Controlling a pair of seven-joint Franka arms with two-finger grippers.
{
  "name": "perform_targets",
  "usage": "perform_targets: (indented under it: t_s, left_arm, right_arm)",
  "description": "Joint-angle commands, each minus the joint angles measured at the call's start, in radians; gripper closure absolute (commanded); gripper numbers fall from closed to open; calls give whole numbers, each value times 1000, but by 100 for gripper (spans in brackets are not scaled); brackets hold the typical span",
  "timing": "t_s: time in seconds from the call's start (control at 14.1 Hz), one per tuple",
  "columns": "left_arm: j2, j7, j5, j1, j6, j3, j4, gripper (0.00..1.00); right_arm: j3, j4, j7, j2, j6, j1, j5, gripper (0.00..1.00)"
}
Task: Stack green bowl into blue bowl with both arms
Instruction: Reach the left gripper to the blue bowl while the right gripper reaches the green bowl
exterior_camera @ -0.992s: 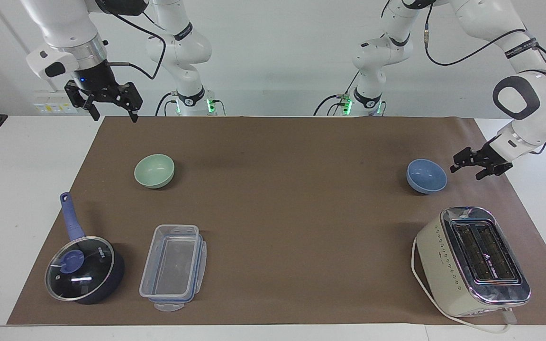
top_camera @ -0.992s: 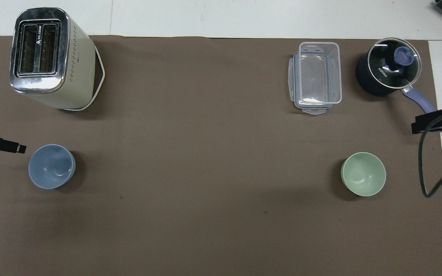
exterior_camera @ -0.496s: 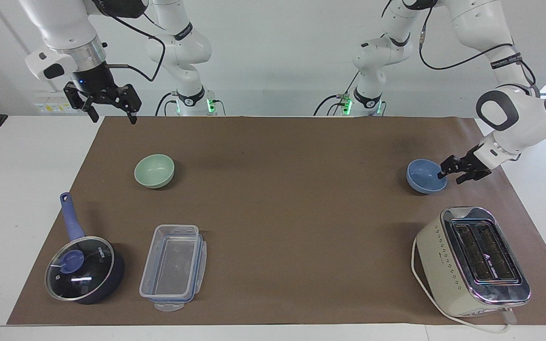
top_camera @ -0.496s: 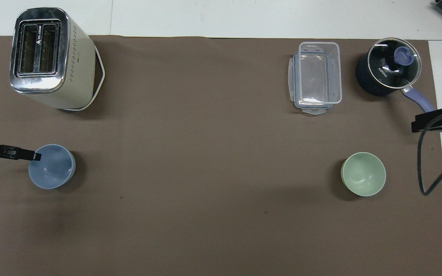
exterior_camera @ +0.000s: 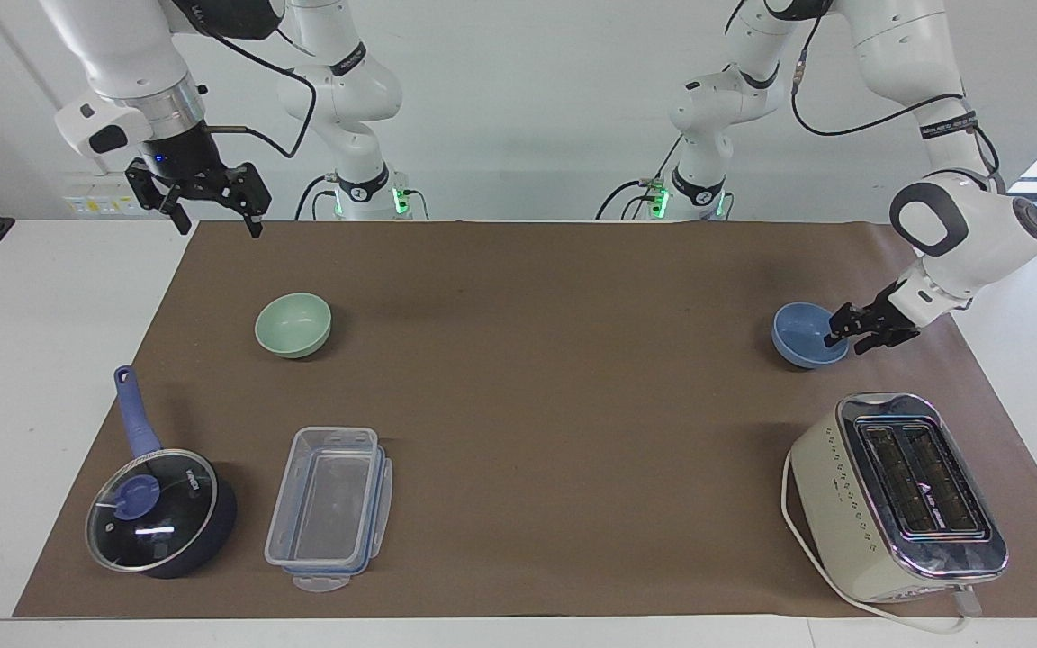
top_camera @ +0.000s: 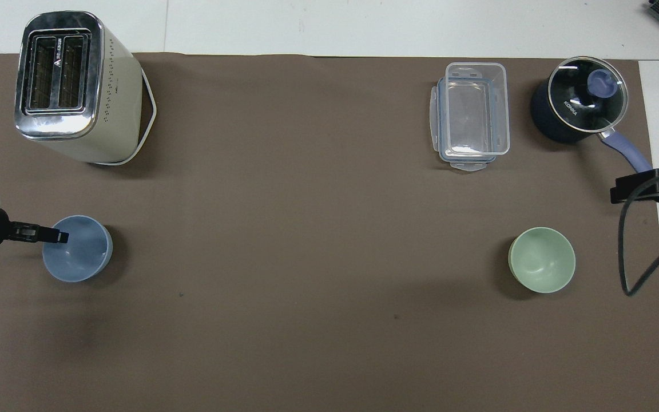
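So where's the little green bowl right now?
The green bowl sits alone on the brown mat toward the right arm's end, nearer the robots than the saucepan and clear container.

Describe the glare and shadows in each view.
Facing view: window glare behind the left arm's elbow; the green bowl casts a soft shadow on the mat. Overhead view: the saucepan's glass lid and the toaster's chrome top catch reflections; soft shadows beside both bowls.

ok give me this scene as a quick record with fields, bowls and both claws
green bowl: upright on the brown mat, toward the right arm's end, untouched
blue bowl: upright on the mat, toward the left arm's end, near the toaster
left claw: at the blue bowl's rim, one finger inside it
right claw: open, in the air over the mat's edge, waiting
stacked: not yet
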Motion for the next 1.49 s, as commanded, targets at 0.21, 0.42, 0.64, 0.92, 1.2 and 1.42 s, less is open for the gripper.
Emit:
perform_targets:
  t_s: [0.21,0.42,0.64,0.92,1.2,1.42]
  left_arm:
    - [-20,20,-65,30,12,-8,-30,100]
    - [-40,15,-65,31,-3,-8,-21,100]
    - [-100,12,-65,15,-12,-8,-29,100]
    - [-199,-2,-65,-39,6,-9,-93,100]
    - [-276,-113,-62,-171,131,-12,-208,100]
    - [-281,-299,-51,-327,233,-14,-257,100]
  right_arm:
    - [2,-191,-66,-29,142,-24,5,0]
    - [2,-269,-66,-32,225,-35,5,0]
    - [2,-280,-67,-34,237,-35,6,0]
    - [2,-421,-69,-34,386,-55,12,0]
    - [2,-530,-132,-28,504,-93,15,0]
    - [2,-630,-182,-26,622,-127,19,0]
